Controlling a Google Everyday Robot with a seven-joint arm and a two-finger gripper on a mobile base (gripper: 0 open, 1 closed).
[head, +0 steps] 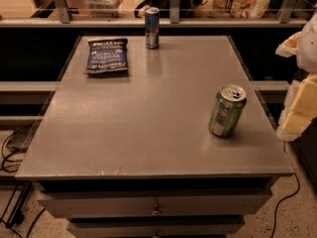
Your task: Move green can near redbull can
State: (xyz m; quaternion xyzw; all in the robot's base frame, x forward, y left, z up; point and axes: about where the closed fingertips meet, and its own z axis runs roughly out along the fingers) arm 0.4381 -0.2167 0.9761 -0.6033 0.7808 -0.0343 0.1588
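The green can (227, 111) stands upright near the right edge of the worktop (143, 128), in its nearer half, silver top and pull tab facing up. Its long axis is vertical, though the view from above makes it seem to lean a little. The redbull can (152, 28) also stands upright, well apart from it at the middle of the far edge. A flat blue chip bag (106, 56) lies at the far left, beside the redbull can but not touching it.

The pincer (299, 110) hangs at the right border of the view, just off the worktop's right edge, a pale and yellowish shape partly cut off by the frame. It holds nothing that I can see, and it is fully open.

The coming move turns on one relation: the green can lies directly to the left of the pincer in this view, near it and with nothing between, while the redbull can lies beyond it, farther away and farther left. So the task is at its start, and the reach is likely a short sideways one to the can's upright wall. From there the carry would run diagonally across bare worktop toward the far edge. The risk I judge greatest is nudging the can over on approach.
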